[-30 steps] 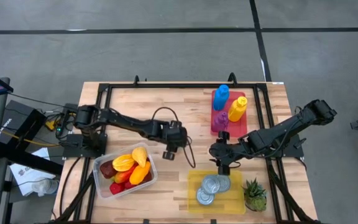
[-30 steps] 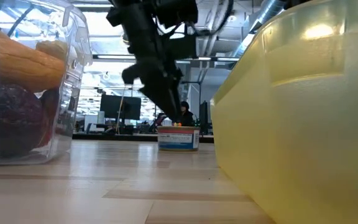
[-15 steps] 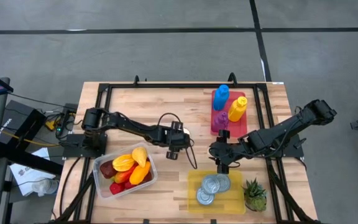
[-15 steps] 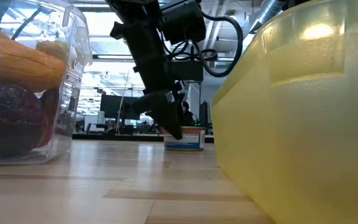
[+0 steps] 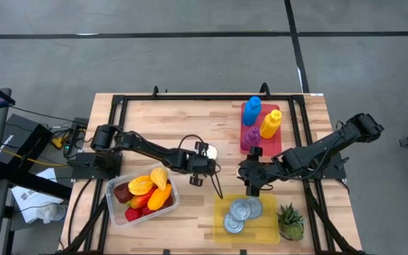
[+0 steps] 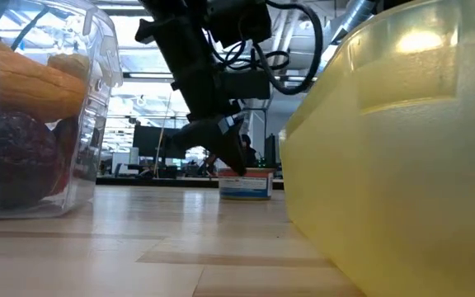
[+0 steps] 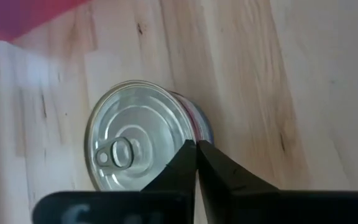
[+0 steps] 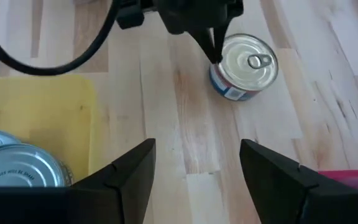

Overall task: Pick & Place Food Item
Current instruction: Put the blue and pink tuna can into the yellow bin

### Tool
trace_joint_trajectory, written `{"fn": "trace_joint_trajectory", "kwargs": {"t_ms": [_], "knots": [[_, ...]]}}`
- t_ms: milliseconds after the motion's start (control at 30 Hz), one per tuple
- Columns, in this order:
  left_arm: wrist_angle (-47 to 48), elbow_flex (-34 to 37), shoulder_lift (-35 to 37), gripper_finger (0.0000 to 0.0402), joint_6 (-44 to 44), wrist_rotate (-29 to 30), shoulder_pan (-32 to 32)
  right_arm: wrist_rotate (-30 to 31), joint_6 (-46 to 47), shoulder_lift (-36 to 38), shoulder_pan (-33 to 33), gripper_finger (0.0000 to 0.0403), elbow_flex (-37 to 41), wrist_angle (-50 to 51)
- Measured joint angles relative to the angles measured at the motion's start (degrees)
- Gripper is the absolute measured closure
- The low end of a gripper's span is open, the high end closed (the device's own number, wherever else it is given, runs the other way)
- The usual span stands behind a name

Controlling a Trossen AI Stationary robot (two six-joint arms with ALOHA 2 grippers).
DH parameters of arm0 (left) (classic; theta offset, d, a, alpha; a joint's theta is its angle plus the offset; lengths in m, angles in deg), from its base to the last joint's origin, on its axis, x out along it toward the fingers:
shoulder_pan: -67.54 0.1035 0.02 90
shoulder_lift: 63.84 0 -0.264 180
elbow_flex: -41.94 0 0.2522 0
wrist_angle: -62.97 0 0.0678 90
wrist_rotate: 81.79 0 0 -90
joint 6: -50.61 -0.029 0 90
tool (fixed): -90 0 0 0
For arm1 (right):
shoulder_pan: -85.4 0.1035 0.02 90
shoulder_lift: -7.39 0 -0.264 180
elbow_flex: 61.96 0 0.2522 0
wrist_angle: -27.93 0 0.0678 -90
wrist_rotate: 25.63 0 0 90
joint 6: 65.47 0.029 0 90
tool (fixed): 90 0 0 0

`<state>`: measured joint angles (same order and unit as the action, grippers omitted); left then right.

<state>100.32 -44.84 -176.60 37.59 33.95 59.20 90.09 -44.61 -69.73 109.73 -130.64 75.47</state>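
One loose can (image 5: 208, 151) beside the pinched-together left gripper (image 5: 196, 181); three cans (image 5: 241, 213) in one yellow tray (image 5: 222, 207); right gripper (image 8: 193, 163) spread, empty.

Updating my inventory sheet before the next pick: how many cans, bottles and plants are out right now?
Cans: 4 (one loose can, three in the yellow tray)
Bottles: 3 (blue bottle, yellow bottle, purple bottle)
Plants: 1 (potted plant)
Total: 8
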Motion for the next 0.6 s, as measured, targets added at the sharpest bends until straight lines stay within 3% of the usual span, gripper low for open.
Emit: {"fn": "trace_joint_trajectory", "kwargs": {"t_ms": [133,400,600], "knots": [[0.8,0.2,2.6,0.0401,0.1,1.3,-0.7,1.8,0.1,0.0,0.2,0.0179,0.0,-0.8],[1.8,0.1,8.5,0.0401,0.0,3.8,-0.7,12.7,-7.0,0.0,2.8,0.0179,4.0,-7.6],[3.7,0.0,12.3,0.0401,-0.1,4.0,-0.7,13.2,-13.7,0.0,2.3,0.0157,7.9,-15.8]]}}
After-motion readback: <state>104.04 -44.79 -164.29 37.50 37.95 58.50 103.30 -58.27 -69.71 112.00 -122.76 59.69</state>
